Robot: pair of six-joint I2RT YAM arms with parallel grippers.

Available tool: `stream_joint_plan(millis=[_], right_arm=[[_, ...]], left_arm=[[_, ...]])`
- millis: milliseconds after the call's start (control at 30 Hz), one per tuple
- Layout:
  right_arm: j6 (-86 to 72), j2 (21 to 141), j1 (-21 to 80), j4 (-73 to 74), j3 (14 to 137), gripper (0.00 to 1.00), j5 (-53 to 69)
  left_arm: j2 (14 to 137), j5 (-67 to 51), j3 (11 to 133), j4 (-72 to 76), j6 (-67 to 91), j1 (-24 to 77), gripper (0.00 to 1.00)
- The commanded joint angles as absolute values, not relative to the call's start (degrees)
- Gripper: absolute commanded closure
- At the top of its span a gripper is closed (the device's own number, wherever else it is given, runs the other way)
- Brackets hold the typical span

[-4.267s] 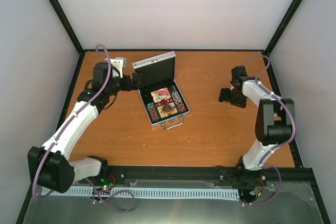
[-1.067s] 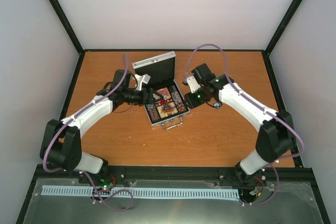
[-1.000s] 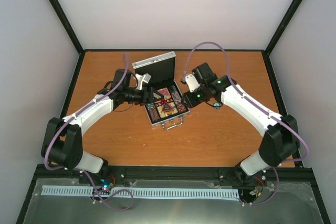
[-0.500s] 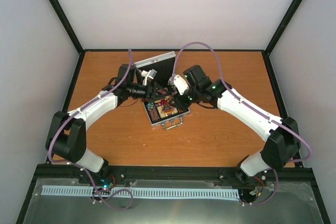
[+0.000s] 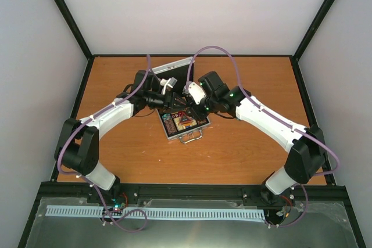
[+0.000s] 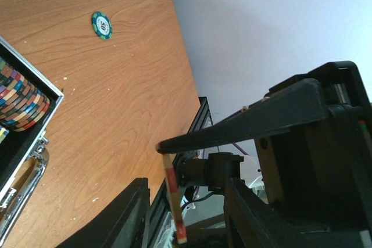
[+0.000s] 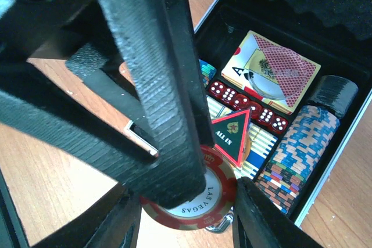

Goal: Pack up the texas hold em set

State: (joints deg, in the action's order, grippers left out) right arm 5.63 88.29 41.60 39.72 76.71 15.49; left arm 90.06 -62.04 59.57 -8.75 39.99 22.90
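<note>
Right end effector [image 7: 189, 220] grips red chip [image 7: 195, 200] over open case [image 7: 333, 158].

Above the open silver aluminium case [image 5: 200, 126], set just behind the middle of the orange wooden table [image 5: 244, 149], room is tight. The left gripper [image 6: 185, 193] and right gripper [image 7: 189, 194] meet tip to tip over its contents, the round red-and-cream poker chip [image 7: 196, 202] pinched in the right one, and the raised black-lined lid [image 5: 177, 64] walls off the back. Toward the front edge and both near corners the wood lies open, bar a small green poker chip [image 6: 102, 25] lying flat, apart from the case.
</note>
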Motion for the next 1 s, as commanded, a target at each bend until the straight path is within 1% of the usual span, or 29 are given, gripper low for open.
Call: stream_joint_plan(millis=[0,67,433,633,700,767,933,967], right_arm=[[6.4,89.7,42.4,39.9,78.9,0.62,13.3],[6.3,90.1,42.4,40.1,79.2,0.62,12.9],[6.0,90.4,42.6,40.0,79.6,0.62,12.5],[5.9,90.4,42.8,40.0,79.4,0.62,12.0],[5.9,90.1,42.8,39.7,79.4,0.61,12.0],[5.9,89.7,42.8,39.6,79.3,0.55,12.2],[6.0,87.1,42.8,38.9,77.9,0.28,12.3],[6.2,86.1,42.8,38.6,77.2,0.24,12.1]], left_arm=[[90.3,-64.4,61.8,-8.8,40.2,23.3,0.65],[90.4,-64.9,61.6,-9.0,40.1,23.4,0.7],[91.0,-64.6,61.8,-11.0,38.9,23.5,0.84],[90.7,-64.3,62.0,-11.1,38.9,23.5,0.99],[90.7,-64.2,62.5,-11.2,38.4,23.6,0.99],[90.5,-63.7,63.2,-14.0,37.6,23.5,1.0],[89.5,-58.7,65.8,-19.0,33.3,23.5,0.99],[89.5,-57.1,66.9,-20.5,31.9,23.4,0.99]])
